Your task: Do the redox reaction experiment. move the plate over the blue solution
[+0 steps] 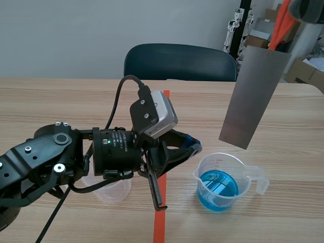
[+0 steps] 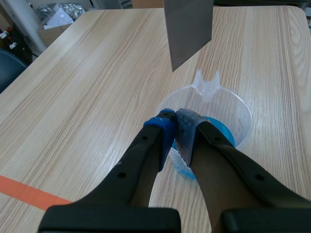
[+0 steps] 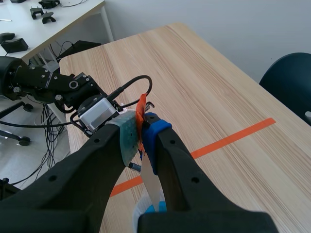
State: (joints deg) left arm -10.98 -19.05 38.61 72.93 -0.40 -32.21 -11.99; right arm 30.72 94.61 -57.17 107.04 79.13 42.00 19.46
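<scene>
A clear beaker (image 1: 253, 174) of blue solution (image 1: 218, 185) stands right of the tape line. A grey metal plate (image 1: 255, 96) hangs tilted in the air above and slightly behind it, its lowest corner just over the beaker's far rim. My right gripper (image 3: 142, 128) is shut on the orange tab (image 3: 141, 110) at the plate's top. In the left wrist view the plate (image 2: 188, 29) hangs ahead of the beaker (image 2: 243, 114). My left gripper (image 2: 175, 124) is shut with nothing in it, hovering at the beaker's near rim; in the scene view this gripper (image 1: 195, 148) sits just left of the beaker.
An empty clear cup (image 1: 109, 191) sits under my left arm. An orange tape line (image 1: 161, 223) runs down the table's middle. A dark chair (image 1: 179, 61) stands behind the far edge, with boxes (image 1: 309, 71) at the back right.
</scene>
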